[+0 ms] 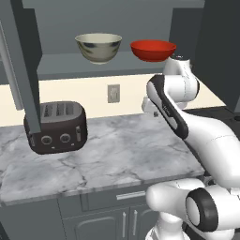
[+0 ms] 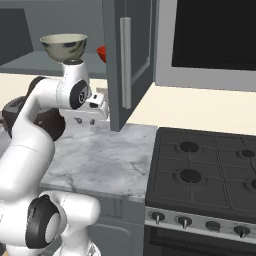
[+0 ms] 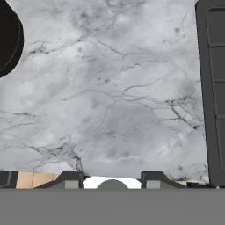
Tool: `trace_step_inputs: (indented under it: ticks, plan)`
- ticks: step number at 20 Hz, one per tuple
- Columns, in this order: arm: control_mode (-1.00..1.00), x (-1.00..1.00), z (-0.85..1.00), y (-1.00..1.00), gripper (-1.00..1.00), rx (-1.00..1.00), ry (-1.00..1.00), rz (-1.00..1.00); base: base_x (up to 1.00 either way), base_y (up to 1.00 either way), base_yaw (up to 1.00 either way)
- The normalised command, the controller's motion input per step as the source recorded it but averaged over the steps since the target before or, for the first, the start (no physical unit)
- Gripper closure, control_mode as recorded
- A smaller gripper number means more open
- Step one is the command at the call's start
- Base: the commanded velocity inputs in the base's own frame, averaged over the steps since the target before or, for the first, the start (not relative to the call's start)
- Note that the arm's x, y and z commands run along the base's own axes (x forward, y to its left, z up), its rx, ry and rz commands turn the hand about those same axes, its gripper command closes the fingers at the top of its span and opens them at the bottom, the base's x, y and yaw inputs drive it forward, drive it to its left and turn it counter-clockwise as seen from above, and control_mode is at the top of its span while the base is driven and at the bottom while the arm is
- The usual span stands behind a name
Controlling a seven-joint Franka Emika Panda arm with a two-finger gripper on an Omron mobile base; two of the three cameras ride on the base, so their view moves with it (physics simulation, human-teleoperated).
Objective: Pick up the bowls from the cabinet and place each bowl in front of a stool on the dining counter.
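Red bowl (image 1: pixel 153 49) beside cream bowl (image 1: pixel 98 47) — no legible writing.

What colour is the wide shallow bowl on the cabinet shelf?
Glossy red bowl, clearest in the left base view.

open cabinet door (image 2: pixel 127 60) beside shelf, toaster (image 1: pixel 57 127) below

The red bowl (image 1: pixel 153 50) and cream bowl (image 1: pixel 98 47) looked glossy. The table (image 1: pixel 122 152) was polished veined marble; the toaster (image 1: pixel 56 127) was dark and shiny.
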Motion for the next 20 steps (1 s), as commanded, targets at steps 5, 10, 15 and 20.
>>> trace_step_inputs:
  ticks: [5,10,15,20]
  plan:
    - [-1.00,-0.01,0.10,0.01,-1.00,0.00,-0.04,0.00,0.00,0.00,0.00]
    - [-1.00,0.00,0.47,0.00,-1.00,0.00,-0.21,-0.01,0.00,0.00,0.00]
    - [-1.00,0.00,0.63,0.00,-1.00,0.13,-0.19,-0.15,0.00,0.00,0.00]
    - [-1.00,0.06,0.58,0.04,-1.00,0.18,-0.20,-0.25,0.00,0.00,0.00]
